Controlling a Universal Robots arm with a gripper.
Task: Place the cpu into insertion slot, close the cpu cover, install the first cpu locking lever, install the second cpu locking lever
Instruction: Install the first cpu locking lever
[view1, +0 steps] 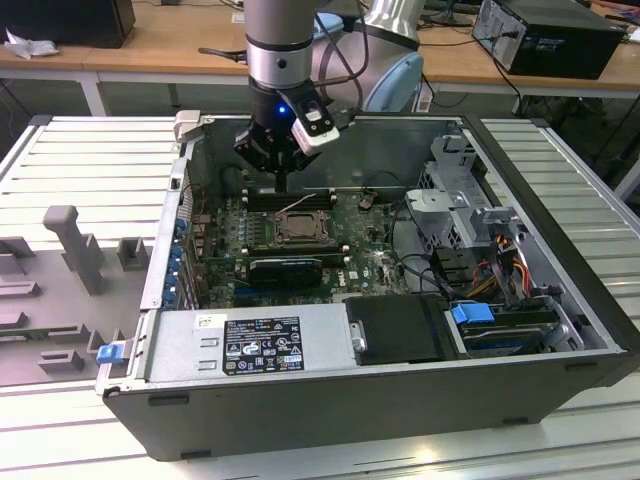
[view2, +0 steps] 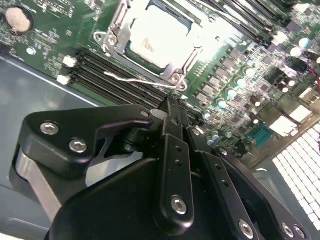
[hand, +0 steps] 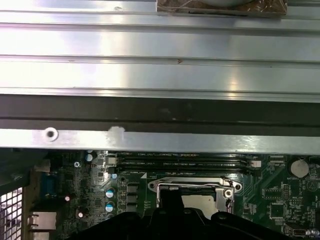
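Exterior view, left to right: grey moulded fixtures (view1: 75, 245) stand on the ribbed metal counter (view1: 90, 165) at the exterior view's left. Beside them lies the open computer case (view1: 380, 390), its green motherboard (view1: 225, 250) facing upward. The arm (view1: 285, 40) descends from above into the rear part of the case, and the gripper (view1: 283, 170) hangs over the long black memory slots (view1: 290, 198), just behind the insertion slot (view1: 300, 230). Farther toward the exterior view's right sit a bundle of coloured cables (view1: 500, 260) and a blue-tabbed drive bay (view1: 475, 315).

Second wrist view: the cpu (view2: 157, 37) lies flat inside the insertion slot (view2: 131, 55), its pale silver top facing up. The cpu cover (view2: 192, 42) lies closed down over it, its silvery frame bordering the chip on all sides. A thin wire locking lever (view2: 137, 79) stands free of the socket edge, between the socket and the memory slots (view2: 107, 80). The gripper (view2: 172, 115) sits near this lever with its black fingers (view2: 175, 150) drawn close together and nothing between them.

First wrist view: the case wall (hand: 160, 65) spans the picture; below it appear the memory slots (hand: 182, 161), the cpu cover (hand: 197, 186) and a coin cell (hand: 299, 167).
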